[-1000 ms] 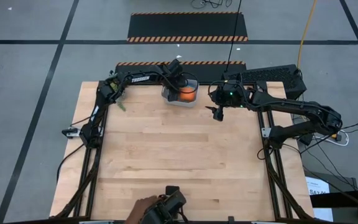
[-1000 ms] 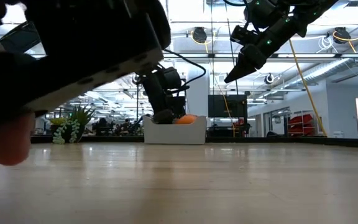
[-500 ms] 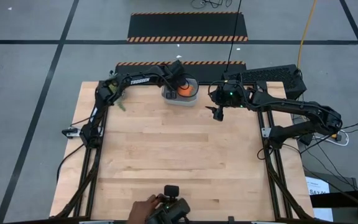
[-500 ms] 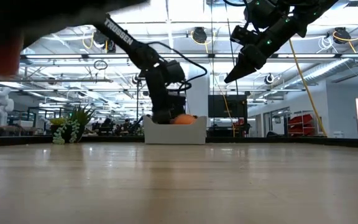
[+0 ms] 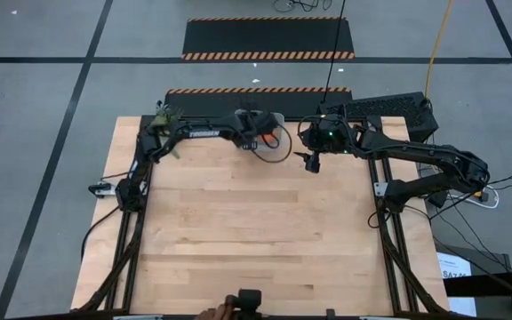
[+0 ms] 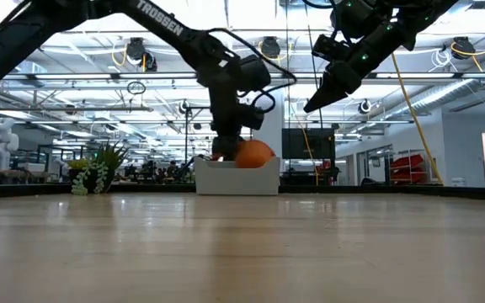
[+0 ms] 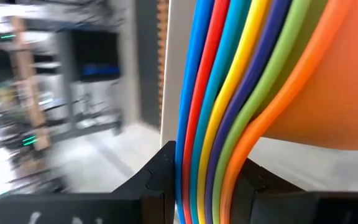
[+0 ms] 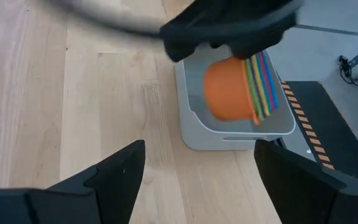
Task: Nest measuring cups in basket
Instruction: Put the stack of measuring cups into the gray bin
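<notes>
The grey basket (image 8: 194, 134) holds nothing resting inside, the left gripper (image 6: 226, 150) pinching the nested cup stack (image 8: 241, 89) just above it, the right gripper (image 5: 312, 162) spread, raised nearby.

My black left pincer (image 7: 207, 186) holds the cups (image 8: 241, 89): the biggest one is orange, and the rims beside it are green, navy, yellow, light blue, red and blue. The basket (image 8: 229, 134) is pale grey, and the table (image 5: 256, 231) is light wood.
</notes>
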Robot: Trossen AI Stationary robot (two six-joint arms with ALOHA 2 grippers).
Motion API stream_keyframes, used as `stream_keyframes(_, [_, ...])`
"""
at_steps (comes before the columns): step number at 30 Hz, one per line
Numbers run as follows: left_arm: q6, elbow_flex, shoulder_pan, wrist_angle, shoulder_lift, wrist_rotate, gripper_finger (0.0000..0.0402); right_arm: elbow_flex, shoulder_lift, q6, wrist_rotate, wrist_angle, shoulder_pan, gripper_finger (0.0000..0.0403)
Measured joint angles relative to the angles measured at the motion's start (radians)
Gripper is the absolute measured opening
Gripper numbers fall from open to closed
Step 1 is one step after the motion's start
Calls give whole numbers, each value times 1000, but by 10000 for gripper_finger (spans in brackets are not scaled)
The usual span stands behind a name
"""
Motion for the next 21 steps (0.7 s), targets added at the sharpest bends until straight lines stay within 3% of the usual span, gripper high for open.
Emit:
stream_keyframes(4, [56,-122,-23,238,2,-187,86,0,0,-16,0,-2,0,297])
stream_keyframes(11, [219,-242,-47,556,-19,-228,86,0,0,-16,2,-2,0,297])
stream_keyframes(21, [352,-241,-43,569,-18,-203,86,0,0,-8,4,1,0,297])
